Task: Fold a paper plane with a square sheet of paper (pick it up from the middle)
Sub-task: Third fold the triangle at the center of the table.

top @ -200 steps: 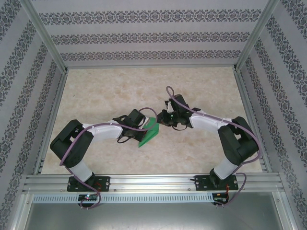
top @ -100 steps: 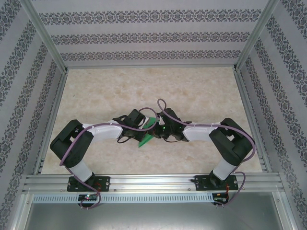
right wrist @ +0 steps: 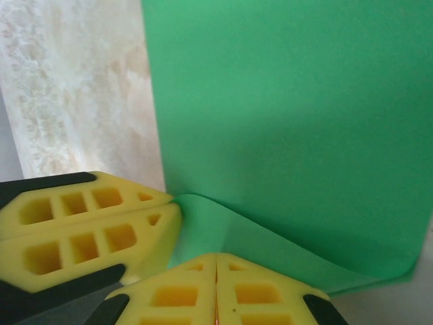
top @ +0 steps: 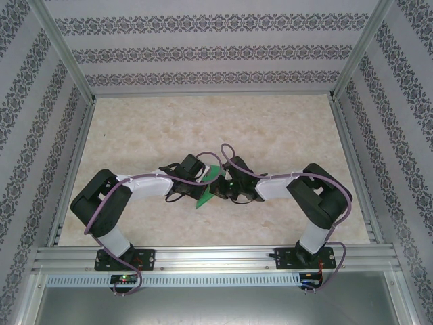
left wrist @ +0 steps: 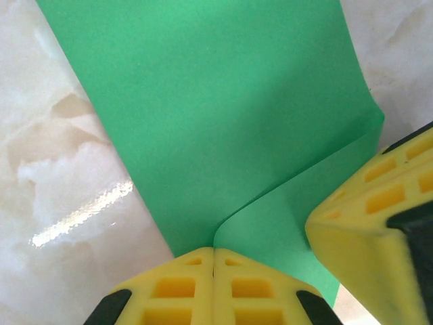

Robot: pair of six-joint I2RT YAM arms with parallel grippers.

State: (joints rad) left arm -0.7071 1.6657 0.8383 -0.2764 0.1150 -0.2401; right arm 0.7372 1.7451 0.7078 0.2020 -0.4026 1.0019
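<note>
Near edge of worktop point(top: 284, 128): bases of left arm point(top: 108, 210) and right arm point(top: 318, 203), elbows out, forearms angled inward toward the middle.

Middle of worktop, a little toward the near edge: green sheet point(top: 204, 198), partly folded and narrow, slanted from near-left to far-right between the two wrists.

Left end effector point(left wrist: 214, 261): yellow fingers pressed together, pinching an edge of the sheet where a flap rises off the flat layer.

Right end effector point(right wrist: 216, 267): fingers likewise pressed together, clamped on a curled-up edge of the sheet.

Both end effectors just beside each other on the raised flap, with each one's yellow fingers visible in the other's wrist view.

Remainder of the sheet flat against the marbled worktop.

Beyond: worktop running to the far edge, then patterned walls point(top: 216, 54).
</note>
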